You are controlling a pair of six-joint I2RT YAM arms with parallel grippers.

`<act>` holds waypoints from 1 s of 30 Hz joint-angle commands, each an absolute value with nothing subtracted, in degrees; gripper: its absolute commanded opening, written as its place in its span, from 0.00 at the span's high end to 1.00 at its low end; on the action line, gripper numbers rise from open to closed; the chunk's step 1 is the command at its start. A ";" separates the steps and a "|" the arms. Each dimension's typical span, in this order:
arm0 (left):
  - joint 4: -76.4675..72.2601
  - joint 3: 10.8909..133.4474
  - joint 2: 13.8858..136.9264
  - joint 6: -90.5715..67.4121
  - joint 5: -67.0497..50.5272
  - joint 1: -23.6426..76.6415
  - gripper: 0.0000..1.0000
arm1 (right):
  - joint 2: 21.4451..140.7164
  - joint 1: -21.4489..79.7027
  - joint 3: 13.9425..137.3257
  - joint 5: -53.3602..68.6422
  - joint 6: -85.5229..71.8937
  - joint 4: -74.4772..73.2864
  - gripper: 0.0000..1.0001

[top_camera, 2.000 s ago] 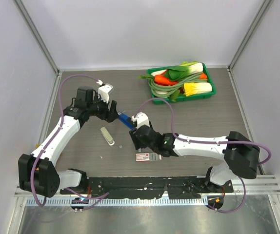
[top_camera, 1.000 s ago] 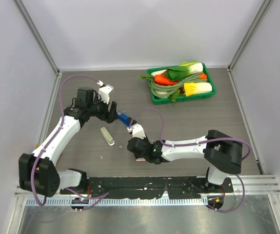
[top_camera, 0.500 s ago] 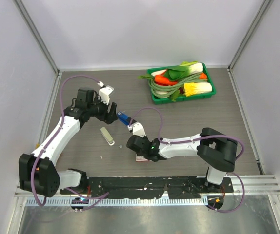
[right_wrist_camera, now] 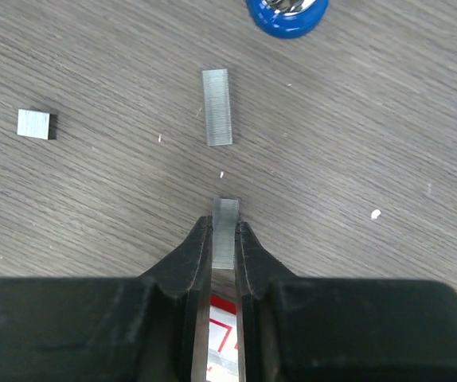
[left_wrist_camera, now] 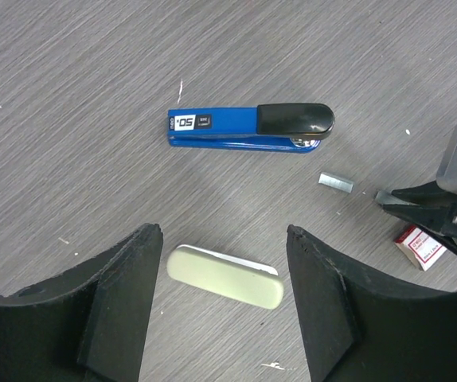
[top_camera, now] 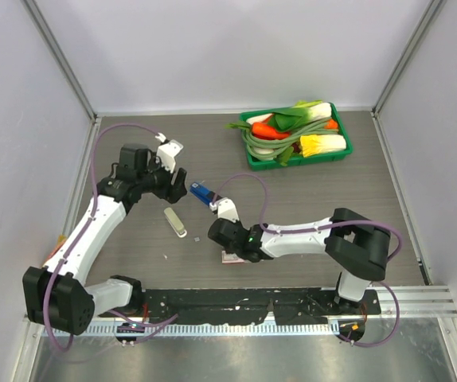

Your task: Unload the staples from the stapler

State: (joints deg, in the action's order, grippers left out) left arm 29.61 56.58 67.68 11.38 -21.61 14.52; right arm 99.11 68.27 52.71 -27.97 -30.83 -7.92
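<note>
The blue stapler with a black end lies flat on the table, also seen from above as the stapler. My left gripper hovers open just short of it, over a pale green bar, holding nothing. My right gripper is low on the table, shut on a short silvery strip of staples that pokes out past its fingertips. A second staple strip lies loose between that gripper and the stapler's end. A tiny staple piece lies off to the left.
A flat red-and-white box lies under my right gripper. A green tray of vegetables stands at the back right. The pale green bar lies left of the right gripper. Walls close in both sides.
My right gripper has shut on the staple strip after coming down over the red-and-white box. My left arm has pulled back slightly to the left, away from the stapler.
</note>
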 commanded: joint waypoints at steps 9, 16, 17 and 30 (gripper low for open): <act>34.98 61.44 66.09 5.19 -48.31 15.03 0.34 | 67.08 61.79 44.13 -19.52 -32.78 7.54 0.95; 23.85 57.31 68.37 -6.12 -70.10 15.03 0.32 | 61.35 61.79 41.57 -15.82 -34.98 19.32 0.96; 21.99 56.96 68.90 -8.07 -71.70 14.94 0.32 | 61.26 61.79 41.49 -15.47 -35.33 20.21 0.96; 18.37 56.60 69.35 -13.27 -80.06 15.03 0.31 | 65.12 61.79 39.47 -13.10 -40.77 34.52 0.98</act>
